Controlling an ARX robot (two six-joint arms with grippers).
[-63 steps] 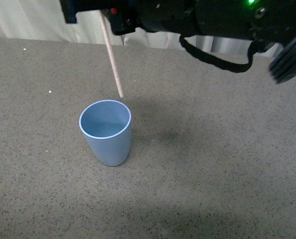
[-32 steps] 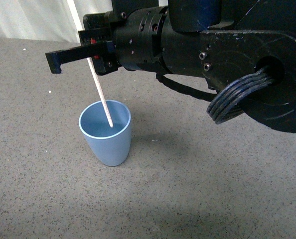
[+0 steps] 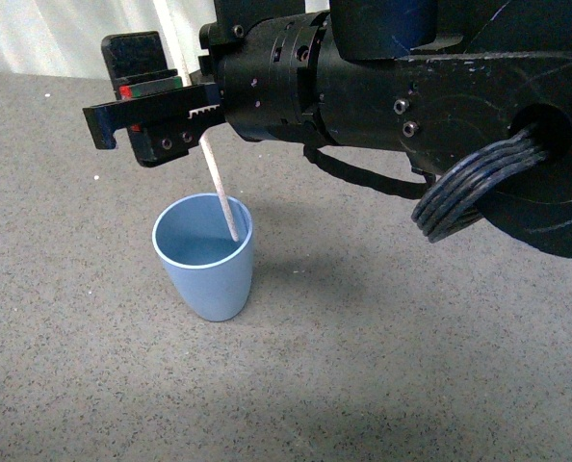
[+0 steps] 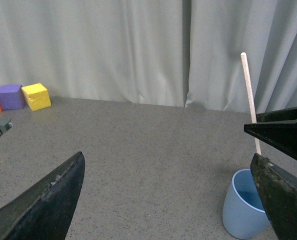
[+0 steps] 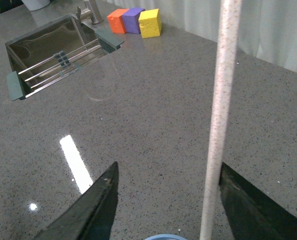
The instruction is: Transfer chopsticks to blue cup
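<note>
The light blue cup stands upright on the grey counter. The white chopstick stands in it, its lower end inside and its shaft leaning on the rim. My right gripper hangs open just above the cup, with the stick passing between its fingers. In the right wrist view the chopstick runs close beside one finger of the right gripper, and the cup rim shows below. My left gripper is open and empty, with the cup and chopstick off to one side.
A sink with a wire rack is set into the counter. Orange, purple and yellow cubes stand beside it by the curtain, also in the left wrist view. The right arm fills the upper front view.
The right gripper lowered the chopstick into the cup and then opened. The stick now stands free, leaning on the cup's rim.
</note>
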